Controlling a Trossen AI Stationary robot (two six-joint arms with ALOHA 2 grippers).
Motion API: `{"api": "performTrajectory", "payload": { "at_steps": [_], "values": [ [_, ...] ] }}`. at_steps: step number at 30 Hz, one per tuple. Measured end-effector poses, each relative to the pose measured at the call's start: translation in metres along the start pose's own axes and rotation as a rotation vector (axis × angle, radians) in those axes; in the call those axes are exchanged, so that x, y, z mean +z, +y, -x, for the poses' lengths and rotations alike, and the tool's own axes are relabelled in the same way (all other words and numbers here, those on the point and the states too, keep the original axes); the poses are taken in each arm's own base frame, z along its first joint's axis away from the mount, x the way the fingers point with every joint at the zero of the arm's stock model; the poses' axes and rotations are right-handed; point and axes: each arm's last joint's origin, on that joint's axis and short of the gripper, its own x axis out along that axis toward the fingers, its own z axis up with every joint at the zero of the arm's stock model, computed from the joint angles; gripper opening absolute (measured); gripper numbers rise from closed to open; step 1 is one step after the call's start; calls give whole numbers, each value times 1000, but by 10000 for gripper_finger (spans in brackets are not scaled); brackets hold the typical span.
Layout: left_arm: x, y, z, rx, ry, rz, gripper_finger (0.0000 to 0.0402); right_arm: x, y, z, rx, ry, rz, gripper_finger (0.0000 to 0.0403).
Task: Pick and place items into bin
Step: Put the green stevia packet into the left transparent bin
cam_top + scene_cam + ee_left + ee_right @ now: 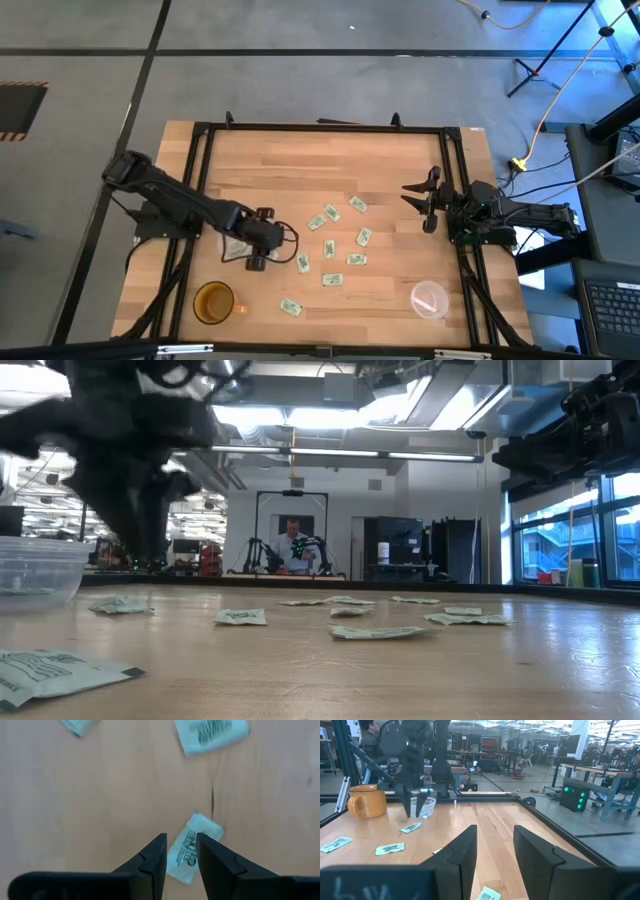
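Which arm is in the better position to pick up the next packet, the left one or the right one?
The left. The left gripper is open, directly over a packet lying between its fingertips on the table. The right gripper, also open, waits at the table's right edge, apart from the packets, so it would probably need a longer reach.

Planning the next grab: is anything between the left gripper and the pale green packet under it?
Nothing visible: the left gripper, fingers apart, hangs directly over the small flat pale green packet on bare wooden table.
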Motion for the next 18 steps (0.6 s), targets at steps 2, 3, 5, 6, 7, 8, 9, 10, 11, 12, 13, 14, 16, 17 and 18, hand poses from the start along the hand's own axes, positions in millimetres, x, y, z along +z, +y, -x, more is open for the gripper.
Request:
{"api": "performTrajectory", "payload": {
  "at_steps": [2,3,5,6,7,8,9,10,11,12,13,14,16,17,18],
  "values": [
    [-2,-1,-8,-10,39,-28,98,0,0,0,0,0,0,133],
    [-2,-2,-11,-16,51,-38,98,0,0,0,0,0,0,133],
    [-3,-2,-18,-21,83,-56,98,0,0,0,0,0,0,133],
    [-4,-2,-21,-20,96,-62,98,0,0,0,0,0,0,133],
    [-4,-2,-23,-18,104,-63,98,0,0,0,0,0,0,133],
    [-5,-2,-26,-17,114,-63,98,0,0,0,0,0,0,133],
    [-5,-3,-28,-15,123,-64,98,0,0,0,0,0,1,133],
    [-6,-3,-30,-15,134,-65,97,0,0,0,0,0,1,133],
    [-7,-3,-32,-22,142,-65,97,0,0,0,0,0,1,133],
    [-7,-3,-34,-30,149,-64,97,0,0,0,0,0,1,133],
    [-7,-4,-34,-34,151,-64,97,0,0,0,0,0,1,133],
    [-6,-4,-35,-37,155,-64,97,0,0,0,0,0,2,133],
    [-6,-4,-36,-40,160,-64,97,0,0,0,0,0,3,133],
    [-6,-4,-36,-39,160,-64,97,0,0,0,0,0,4,133],
    [-7,-4,-37,-39,160,-65,97,0,0,0,0,0,3,133]
  ]
}}
